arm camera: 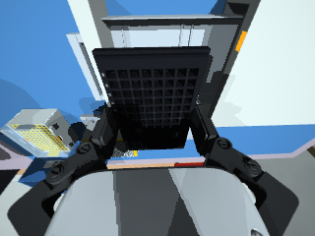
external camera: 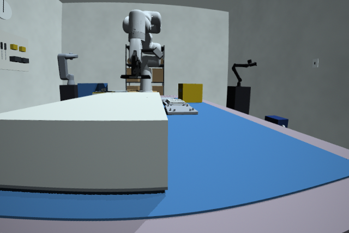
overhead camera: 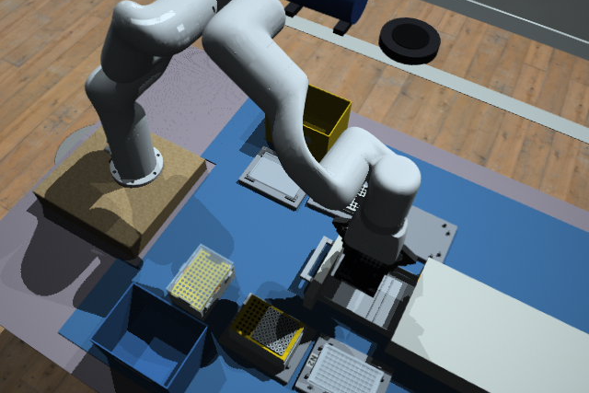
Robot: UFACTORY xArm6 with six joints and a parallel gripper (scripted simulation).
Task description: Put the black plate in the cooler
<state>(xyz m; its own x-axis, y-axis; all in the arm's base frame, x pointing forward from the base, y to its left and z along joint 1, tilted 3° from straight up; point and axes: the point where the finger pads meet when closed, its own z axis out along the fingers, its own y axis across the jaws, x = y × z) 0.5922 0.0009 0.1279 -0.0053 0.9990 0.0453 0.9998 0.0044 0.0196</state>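
Observation:
My gripper (arm camera: 154, 115) is shut on the black plate (arm camera: 153, 95), a flat black grid of wells, held level by its two long sides. I hold it above the open drawer (overhead camera: 366, 295) of the cooler CD (overhead camera: 480, 327). In the wrist view the drawer's ribbed grey floor (arm camera: 167, 34) shows beyond the plate, and an amber lamp (arm camera: 240, 40) glows on the cooler's front. The drawer's bar handle (overhead camera: 316, 258) points toward the arm's base. In the exterior view the plate (external camera: 135, 76) hangs level above the bench behind the cooler's white top (external camera: 84, 106). The empty grey nest (overhead camera: 433, 231) lies just beyond my wrist.
A yellow bin (overhead camera: 328, 120) stands at the back and a blue bin (overhead camera: 149, 339) at the front left. A clear-lidded tip box (overhead camera: 202, 279), a yellow rack (overhead camera: 269, 327), a white plate in a nest (overhead camera: 342, 372) and a lidded plate (overhead camera: 273, 177) surround the drawer.

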